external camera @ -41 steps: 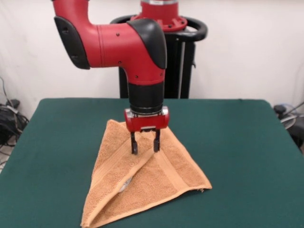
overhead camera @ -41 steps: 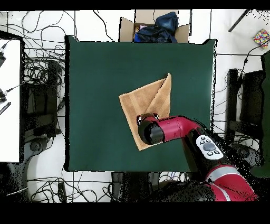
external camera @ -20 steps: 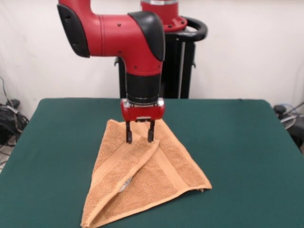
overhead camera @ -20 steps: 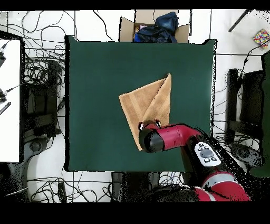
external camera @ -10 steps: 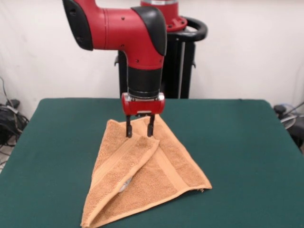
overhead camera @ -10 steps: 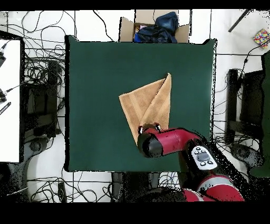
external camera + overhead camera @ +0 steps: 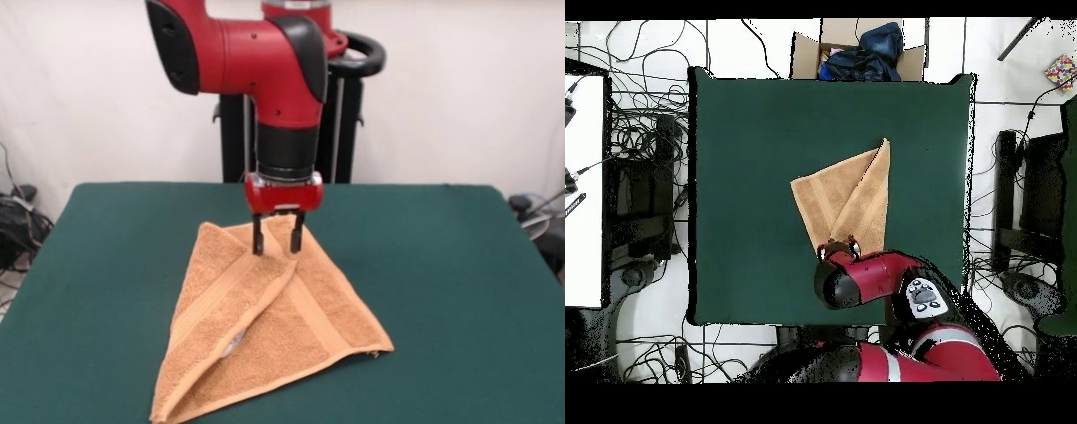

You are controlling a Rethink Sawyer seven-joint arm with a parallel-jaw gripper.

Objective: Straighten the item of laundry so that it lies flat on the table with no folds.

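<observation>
1. An open brown cardboard box (image 7: 827, 52) stands on the floor beyond the far edge of the counter; it holds dark blue cloth (image 7: 870, 48).
2. The red and black robot arm (image 7: 265, 71) comes down vertically, and its claw (image 7: 277, 240) points straight down with the two black fingers (image 7: 258, 237) apart and nothing between them.
3. The claw is at the towel's corner on the robot's side.
4. The small orange-tan terry cloth towel (image 7: 265, 327) lies near the middle of the large dark green felt counter (image 7: 459, 291), folded over itself into a triangle shape.
5. Bare green surface surrounds the towel on all sides, and no towel edge reaches a counter edge.
</observation>
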